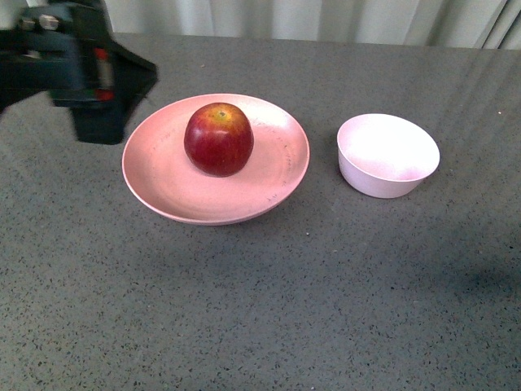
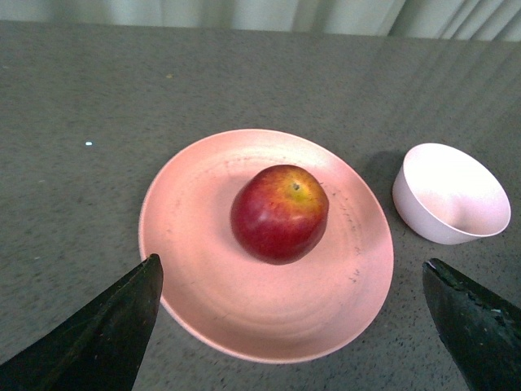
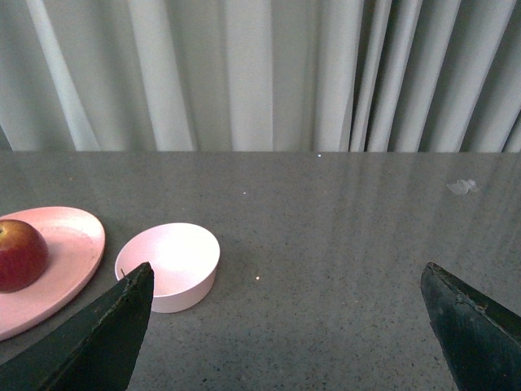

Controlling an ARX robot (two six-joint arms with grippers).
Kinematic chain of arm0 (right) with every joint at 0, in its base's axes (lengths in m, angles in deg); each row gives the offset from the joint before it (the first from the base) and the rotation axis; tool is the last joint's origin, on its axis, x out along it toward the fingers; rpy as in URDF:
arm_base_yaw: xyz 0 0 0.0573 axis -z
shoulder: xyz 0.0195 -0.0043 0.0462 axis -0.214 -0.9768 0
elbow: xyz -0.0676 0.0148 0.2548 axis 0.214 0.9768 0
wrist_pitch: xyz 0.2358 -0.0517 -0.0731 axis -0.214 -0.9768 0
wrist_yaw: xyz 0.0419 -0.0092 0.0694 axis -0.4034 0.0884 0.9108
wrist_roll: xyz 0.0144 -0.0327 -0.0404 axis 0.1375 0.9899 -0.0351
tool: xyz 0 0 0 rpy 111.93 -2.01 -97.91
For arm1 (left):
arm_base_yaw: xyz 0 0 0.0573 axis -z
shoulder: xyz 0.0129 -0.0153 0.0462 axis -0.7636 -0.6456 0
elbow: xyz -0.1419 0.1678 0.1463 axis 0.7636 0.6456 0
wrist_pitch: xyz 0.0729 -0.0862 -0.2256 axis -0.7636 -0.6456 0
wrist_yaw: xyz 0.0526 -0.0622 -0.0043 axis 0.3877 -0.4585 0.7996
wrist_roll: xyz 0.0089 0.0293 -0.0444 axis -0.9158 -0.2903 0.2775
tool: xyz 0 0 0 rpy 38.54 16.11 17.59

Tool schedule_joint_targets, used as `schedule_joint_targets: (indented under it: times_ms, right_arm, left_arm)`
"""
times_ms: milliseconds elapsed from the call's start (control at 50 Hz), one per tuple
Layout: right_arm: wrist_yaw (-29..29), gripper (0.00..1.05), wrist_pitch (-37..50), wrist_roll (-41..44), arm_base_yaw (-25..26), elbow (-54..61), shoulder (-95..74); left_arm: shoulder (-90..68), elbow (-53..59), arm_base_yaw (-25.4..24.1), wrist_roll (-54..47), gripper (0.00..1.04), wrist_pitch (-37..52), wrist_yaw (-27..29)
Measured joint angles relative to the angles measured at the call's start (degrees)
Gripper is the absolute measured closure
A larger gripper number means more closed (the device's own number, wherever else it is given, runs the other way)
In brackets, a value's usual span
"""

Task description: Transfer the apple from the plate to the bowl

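One glossy round apple [image 1: 218, 138] | matte shallow plate [image 1: 163, 179] | smooth deep bowl [image 1: 378, 186]

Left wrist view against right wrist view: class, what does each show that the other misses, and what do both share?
Only the left wrist view shows the whole plate, the stem dimple of the apple and the open left end effector. Only the right wrist view shows a pale scrap on the table, tall curtain folds and the open right end effector. Both show apple, plate and bowl.
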Motion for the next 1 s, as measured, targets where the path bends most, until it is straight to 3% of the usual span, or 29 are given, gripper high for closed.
schedule_joint_targets:
  times_ms: [420, 1000]
  right_arm:
    - [0.00, 0.09, 0.00, 0.00, 0.00, 0.00, 0.00]
    - [0.00, 0.09, 0.00, 0.00, 0.00, 0.00, 0.00]
  left_arm:
    - [-24.24, -15.45, 7.02, 1.14, 0.09, 1.44, 3.41]
    - [-34.47, -26.29, 6.97, 0.00, 0.09, -1.01, 6.95]
